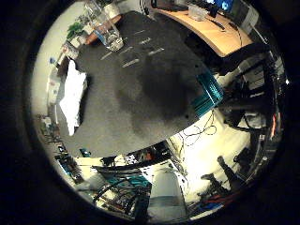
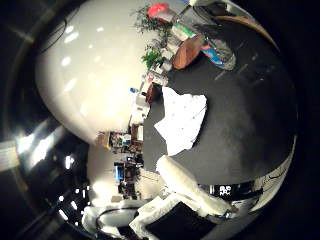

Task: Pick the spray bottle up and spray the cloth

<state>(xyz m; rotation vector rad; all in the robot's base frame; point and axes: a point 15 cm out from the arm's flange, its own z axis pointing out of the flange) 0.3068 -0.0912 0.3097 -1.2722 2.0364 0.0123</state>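
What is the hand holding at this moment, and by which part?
Nothing is held. The clear plastic spray bottle stands alone on the dark grey table, and the crumpled white cloth lies apart from it. The hand is away from both.

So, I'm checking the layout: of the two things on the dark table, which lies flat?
The white cloth; it lies spread near the table's edge, while the clear spray bottle stands upright.

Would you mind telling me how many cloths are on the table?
1: a white cloth lies crumpled near the dark table's edge, apart from the spray bottle.
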